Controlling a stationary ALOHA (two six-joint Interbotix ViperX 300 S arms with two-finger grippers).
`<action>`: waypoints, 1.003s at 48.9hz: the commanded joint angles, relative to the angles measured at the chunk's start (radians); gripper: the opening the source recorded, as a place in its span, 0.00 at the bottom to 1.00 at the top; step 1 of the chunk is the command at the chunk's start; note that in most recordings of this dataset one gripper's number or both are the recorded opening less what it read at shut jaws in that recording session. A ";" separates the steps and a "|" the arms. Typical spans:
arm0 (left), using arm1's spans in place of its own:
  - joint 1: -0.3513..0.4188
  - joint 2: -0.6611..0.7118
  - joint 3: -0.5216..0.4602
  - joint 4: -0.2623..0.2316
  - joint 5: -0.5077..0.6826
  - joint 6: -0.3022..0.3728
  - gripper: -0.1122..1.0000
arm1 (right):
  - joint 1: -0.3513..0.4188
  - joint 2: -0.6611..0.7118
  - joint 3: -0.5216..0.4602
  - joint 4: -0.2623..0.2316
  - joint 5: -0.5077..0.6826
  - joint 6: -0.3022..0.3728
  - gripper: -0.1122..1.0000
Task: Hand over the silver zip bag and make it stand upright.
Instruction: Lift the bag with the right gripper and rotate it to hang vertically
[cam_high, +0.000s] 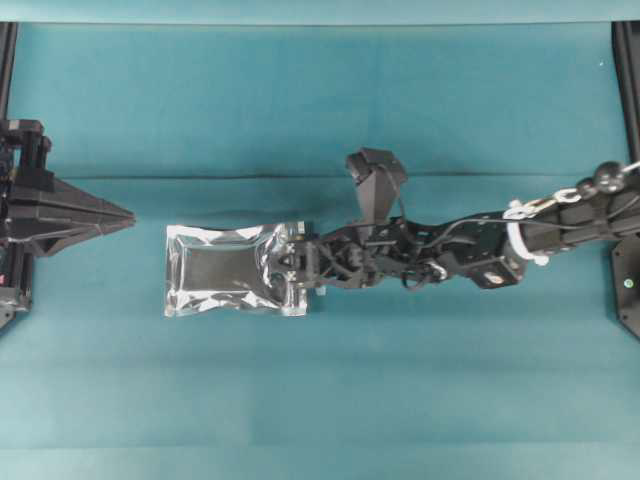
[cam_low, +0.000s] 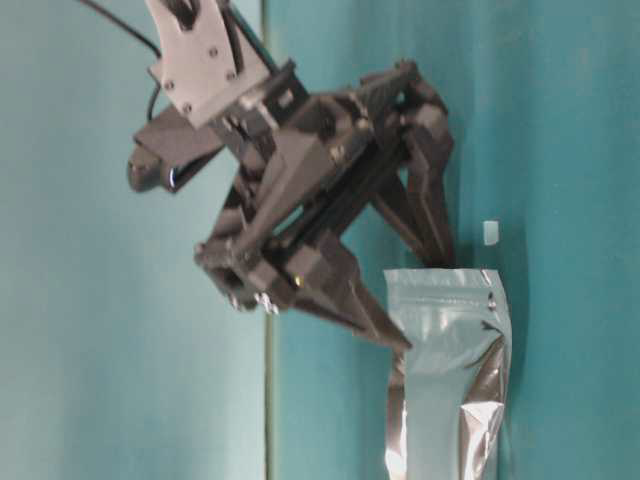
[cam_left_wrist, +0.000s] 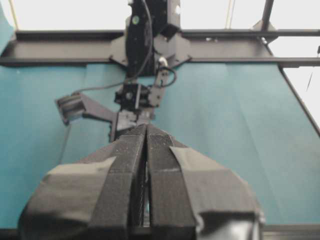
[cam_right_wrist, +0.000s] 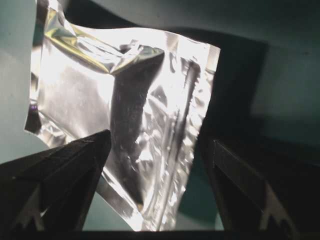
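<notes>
The silver zip bag (cam_high: 232, 268) lies flat on the teal table, long side running left to right. My right gripper (cam_high: 300, 266) reaches in from the right and stands open over the bag's right end, one finger on each side of it. In the right wrist view the crinkled bag (cam_right_wrist: 125, 95) fills the space between the open fingers (cam_right_wrist: 85, 155) of the right gripper (cam_right_wrist: 157, 145), with table showing beside the right finger. From table level the right gripper (cam_low: 420, 300) straddles the bag's (cam_low: 450, 370) end. My left gripper (cam_high: 122, 215) is shut and empty, left of the bag and apart from it; its tips (cam_left_wrist: 146, 131) meet.
Black frame rails (cam_high: 6, 60) run along the left and right table edges. The right arm (cam_high: 470, 245) stretches across the middle of the table. A tiny white speck (cam_low: 489, 232) lies on the cloth near the bag.
</notes>
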 joint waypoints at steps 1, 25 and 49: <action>0.003 0.006 -0.023 0.003 -0.005 -0.002 0.10 | 0.002 0.017 -0.031 0.002 -0.008 0.009 0.91; 0.005 0.006 -0.021 0.003 -0.005 -0.002 0.10 | 0.000 0.021 -0.043 0.002 0.069 0.005 0.40; 0.006 0.005 -0.017 0.003 -0.005 -0.006 0.10 | -0.048 -0.204 -0.101 -0.083 0.341 -0.244 0.11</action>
